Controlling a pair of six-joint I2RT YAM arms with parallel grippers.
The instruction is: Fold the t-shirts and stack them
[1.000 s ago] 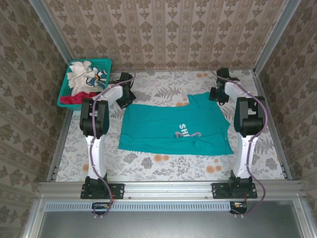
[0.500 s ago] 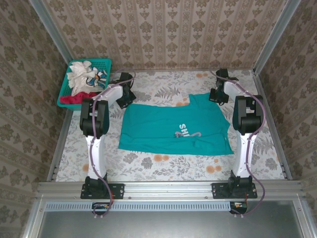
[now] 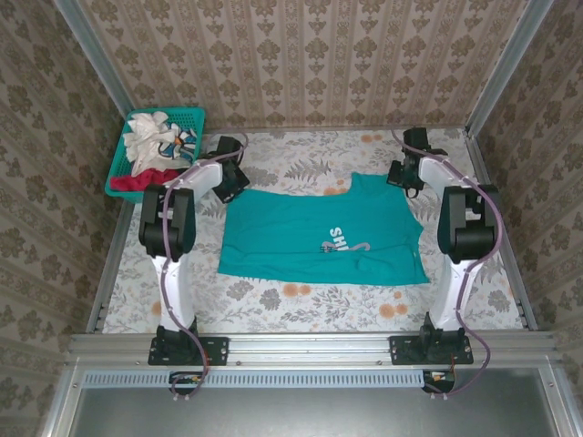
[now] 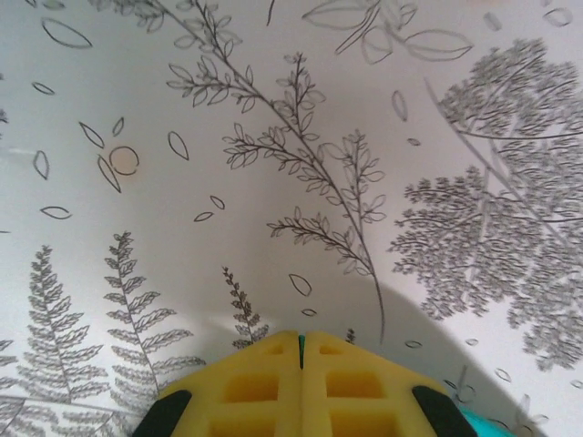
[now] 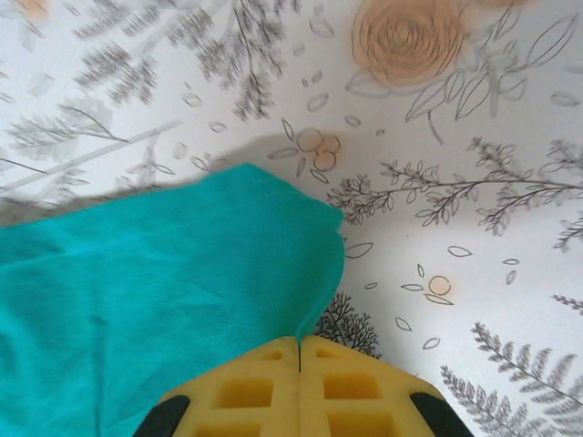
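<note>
Fingers (image 4: pixel 255 387) of the left gripper (image 4: pixel 301 339) were pressed flat together with no gap, poised over the bare floral table (image 4: pixel 273 137). A scrap of teal showed at the lower right corner of that wrist view. Whether any cloth was caught between the pads could not be told. Those of the right gripper (image 5: pixel 299 340) were likewise closed tight, their tips right at the edge of the teal t-shirt (image 5: pixel 155 291), whose rounded corner spread out just ahead of them. Whether the fabric was actually pinched was unclear.

Seen from above, a teal mesh basket (image 3: pixel 193 118) stood at the table's far left corner, apart from the spread shirt. Inside it lay a crumpled white garment (image 3: pixel 150 132) toward the far side and a red garment (image 3: pixel 137 182) bunched at the near end, with a bit of dark striping between them.

The teal t-shirt lay flat in the middle of the table, between the two arms. It was mostly smooth, with small white lettering (image 3: pixel 339 241) on its right half and a short sleeve jutting toward the far side at the right. The left gripper stood at its far left corner, and the right gripper at that far right sleeve.
</note>
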